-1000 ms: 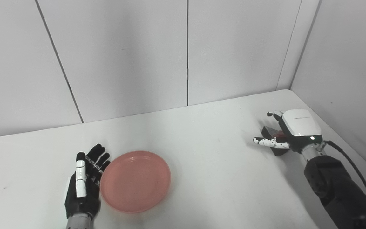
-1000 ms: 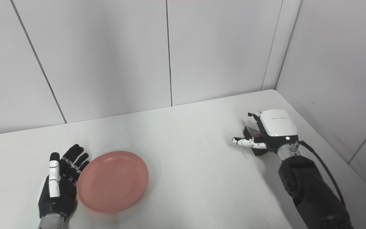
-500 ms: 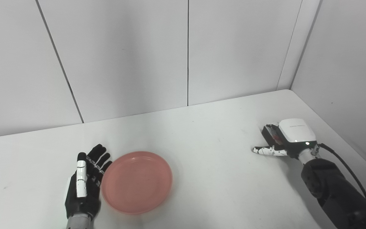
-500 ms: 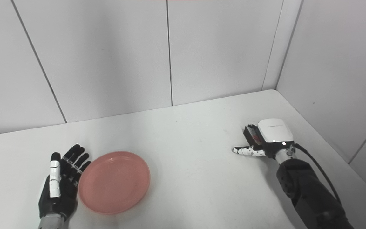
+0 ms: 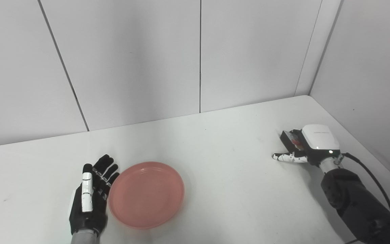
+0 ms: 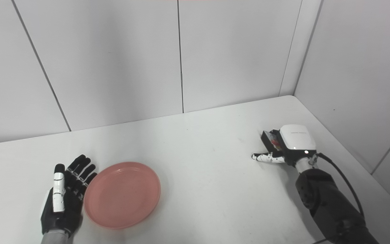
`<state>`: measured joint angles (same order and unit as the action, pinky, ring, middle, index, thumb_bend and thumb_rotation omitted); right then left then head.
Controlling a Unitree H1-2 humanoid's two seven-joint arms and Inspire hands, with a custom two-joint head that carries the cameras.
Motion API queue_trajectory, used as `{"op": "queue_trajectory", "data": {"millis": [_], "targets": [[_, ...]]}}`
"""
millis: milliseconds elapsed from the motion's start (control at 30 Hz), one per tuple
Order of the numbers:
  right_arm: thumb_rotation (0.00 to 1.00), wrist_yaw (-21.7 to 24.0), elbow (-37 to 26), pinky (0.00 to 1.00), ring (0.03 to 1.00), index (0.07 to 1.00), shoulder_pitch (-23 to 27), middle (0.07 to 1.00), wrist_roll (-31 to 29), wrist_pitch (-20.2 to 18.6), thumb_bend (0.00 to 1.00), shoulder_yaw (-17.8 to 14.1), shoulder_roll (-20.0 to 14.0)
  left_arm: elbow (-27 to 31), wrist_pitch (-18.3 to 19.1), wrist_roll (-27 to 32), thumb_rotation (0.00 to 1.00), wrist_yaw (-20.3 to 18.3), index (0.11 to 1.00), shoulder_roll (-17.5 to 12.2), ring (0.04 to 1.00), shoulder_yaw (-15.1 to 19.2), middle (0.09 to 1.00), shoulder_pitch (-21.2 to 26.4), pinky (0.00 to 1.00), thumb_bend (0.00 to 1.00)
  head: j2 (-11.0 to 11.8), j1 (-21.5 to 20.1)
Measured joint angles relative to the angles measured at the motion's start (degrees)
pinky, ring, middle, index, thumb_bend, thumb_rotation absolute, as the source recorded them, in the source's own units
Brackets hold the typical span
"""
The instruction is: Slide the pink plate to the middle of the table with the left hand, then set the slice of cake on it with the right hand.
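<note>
1. Since a second ago our right hand [image 5: 311, 144] has dropped toward the table [image 5: 222, 169] and closed its fingers over the slice of cake [image 5: 291, 140], while the pink plate [image 5: 146, 194] has crept a little to the right with our left hand [image 5: 91, 200] beside it.
2. We see a faint line of print on the white back of the right hand, too small to read, and a small lit dot near its wrist.
3. Our right hand grips the dark cake slice from above, with one white finger [image 5: 287, 157] stretched out flat on the table toward the left.
4. Our left hand stands thumb up, palm facing right, fingers apart, its edge touching the left rim of the plate and holding nothing.
5. The plate sits left of centre, near the front edge of the table.
6. The cake sits at the right side, close to the right edge and the wall [image 5: 367, 67].
7. Between plate and cake we have a wide bare stretch of white tabletop.
8. A black cable [image 5: 367, 173] loops from the right wrist along the arm.
</note>
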<state>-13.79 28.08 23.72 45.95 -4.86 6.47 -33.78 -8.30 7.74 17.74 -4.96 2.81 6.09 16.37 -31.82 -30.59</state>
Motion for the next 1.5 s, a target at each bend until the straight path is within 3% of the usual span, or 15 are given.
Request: {"op": "queue_trajectory", "data": {"millis": [100,333,600,800,833,900,1133,1233,1333,1500], "targets": [[0.28,-1.85,0.24,0.15,0.199,0.333,0.10,0.266,-1.81,1.95,0.56,0.71,0.15,0.11,0.00,-0.02,0.83,0.00,0.730,-0.04,0.838,-0.25,0.839,-0.23,0.85,0.71,0.00,0.00],[0.35,-3.42,1.16,0.14,0.185,0.317,0.18,0.250,-3.90,2.03,0.56,1.65,0.16,0.55,0.00,-0.03,0.82,0.00,0.724,-0.04,0.833,-0.70,0.829,-0.67,0.85,0.72,-0.09,0.18],[0.38,-0.90,-3.24,0.15,0.201,0.331,-1.87,0.270,-4.37,2.03,0.56,2.15,-0.18,0.87,0.00,-0.02,0.83,0.00,0.741,0.00,0.846,-0.87,0.844,-0.85,0.88,0.72,-0.18,0.53],[0.34,-0.33,-6.82,0.14,0.187,0.306,-3.30,0.249,-3.85,3.83,0.57,2.54,-0.48,1.32,0.00,-0.02,0.83,0.00,0.742,0.12,0.848,-1.04,0.852,-1.11,0.86,0.71,-0.26,1.32],[0.41,-0.33,-7.49,0.14,0.192,0.320,-3.38,0.257,-3.85,4.52,0.57,2.56,-0.48,1.35,0.00,-0.02,0.83,0.00,0.757,0.12,0.849,-1.07,0.854,-1.15,0.86,0.72,-0.26,1.67],[0.45,-0.18,-9.55,0.15,0.197,0.328,-3.33,0.262,-3.77,5.35,0.57,2.57,-0.47,1.43,0.00,-0.02,0.83,0.00,0.762,0.18,0.850,-1.32,0.855,-1.24,0.85,0.72,-0.35,1.93],[0.41,5.09,-23.14,0.14,0.193,0.331,-1.36,0.264,-1.26,5.56,0.57,3.68,-0.09,1.84,0.00,-0.84,0.83,0.17,0.756,0.79,0.845,-2.23,0.846,-1.59,0.83,0.74,-0.35,3.52],[0.36,5.39,-26.56,0.14,0.192,0.347,0.10,0.268,-0.12,6.15,0.59,4.33,0.26,2.07,0.00,-1.21,0.82,0.26,0.753,2.02,0.840,-2.37,0.843,-1.84,0.83,0.75,-0.26,4.83],[0.40,6.38,-29.03,0.13,0.183,0.338,0.88,0.265,0.22,7.71,0.59,4.59,0.62,2.27,-0.05,-1.52,0.81,0.27,0.750,2.89,0.842,-2.72,0.846,-2.11,0.83,0.76,-0.09,5.80],[0.40,9.45,-34.65,0.13,0.182,0.332,1.14,0.269,-0.20,8.29,0.60,4.73,2.51,2.33,-0.75,-2.43,0.79,0.85,0.719,5.14,0.833,-3.01,0.824,-2.56,0.86,0.73,0.53,11.41]]}}
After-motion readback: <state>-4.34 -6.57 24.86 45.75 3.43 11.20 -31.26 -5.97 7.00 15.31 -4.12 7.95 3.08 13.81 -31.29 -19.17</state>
